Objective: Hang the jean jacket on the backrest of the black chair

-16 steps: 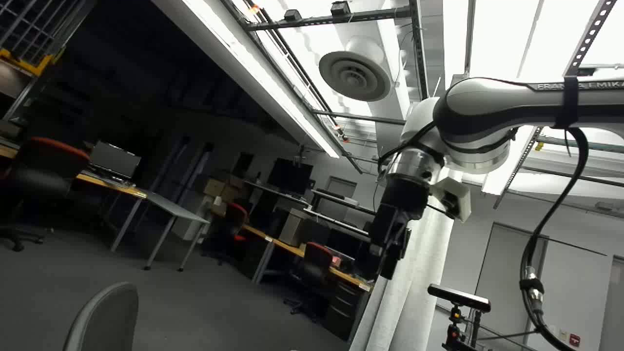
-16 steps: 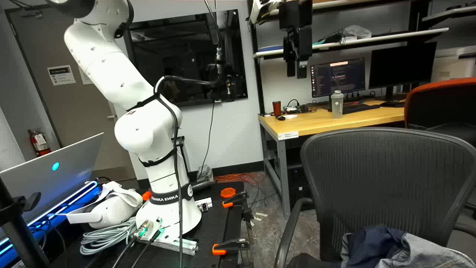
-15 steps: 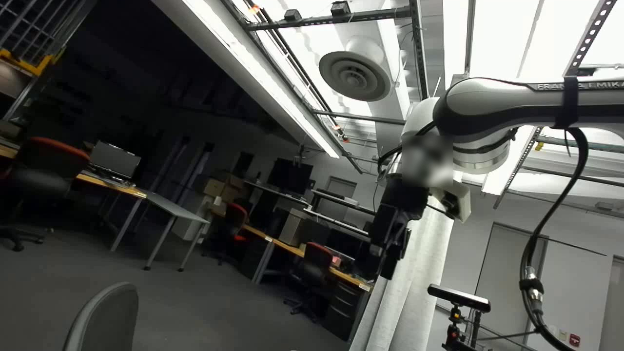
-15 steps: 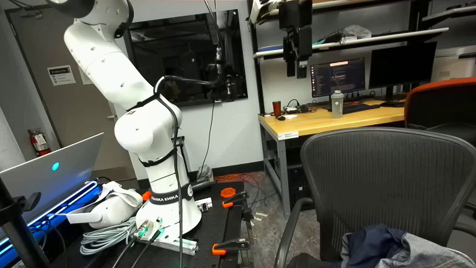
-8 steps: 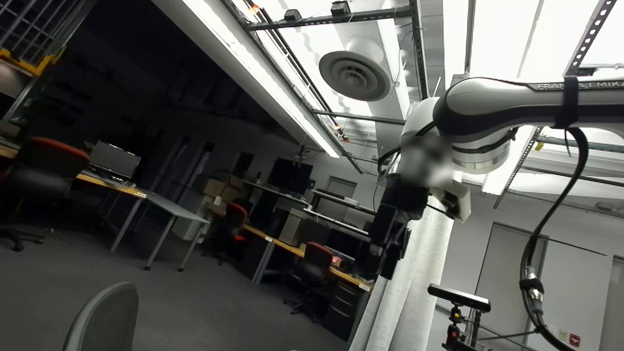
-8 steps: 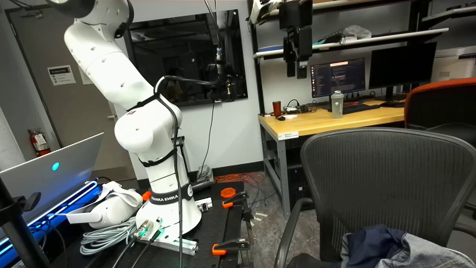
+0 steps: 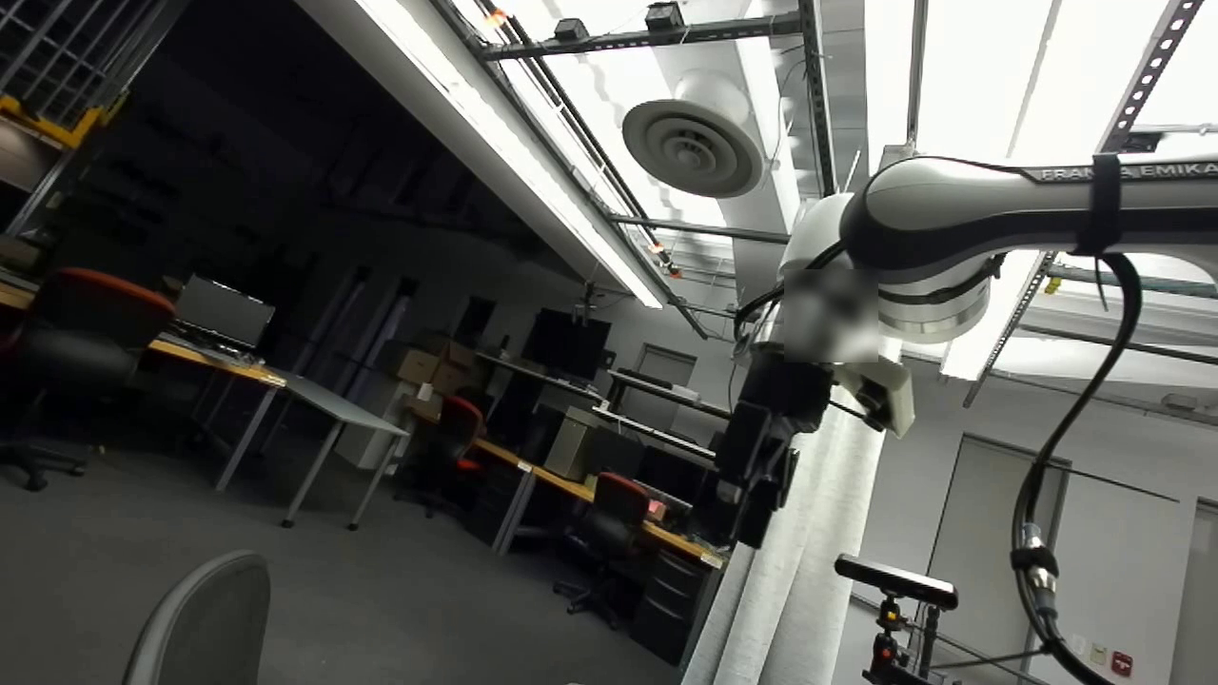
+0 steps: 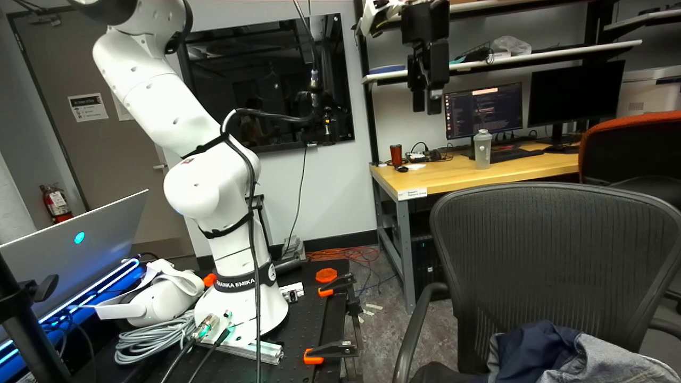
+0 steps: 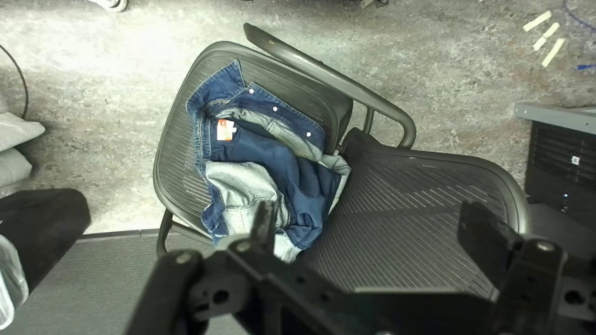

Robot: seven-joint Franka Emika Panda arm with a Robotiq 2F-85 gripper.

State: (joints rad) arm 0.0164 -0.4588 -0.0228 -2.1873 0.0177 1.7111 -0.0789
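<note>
The jean jacket (image 9: 298,181) lies crumpled on the seat of the black chair (image 9: 396,218). Its navy lining and an orange-white label face up. In an exterior view only part of the jacket (image 8: 553,346) shows at the bottom edge. The chair's mesh backrest (image 8: 553,255) is bare; its top also shows in an exterior view (image 7: 219,618), where the jacket is out of view. My gripper (image 9: 368,209) is open and empty, with its fingers wide apart. It hangs high above the chair, pointing down, and shows in both exterior views (image 8: 427,103) (image 7: 755,509).
A chair armrest (image 9: 335,81) rises beside the seat. A wooden-topped desk (image 8: 463,178) with a bottle (image 8: 482,149) and monitors stands behind the chair. A laptop (image 8: 80,244) and a headset (image 8: 165,298) lie by the robot base. A camera on a stand (image 7: 894,582) is below the arm.
The arm has dipped slightly. My gripper has shifted a little down and to the right in one exterior view, and a little left in the other. The jacket and chair have not moved.
</note>
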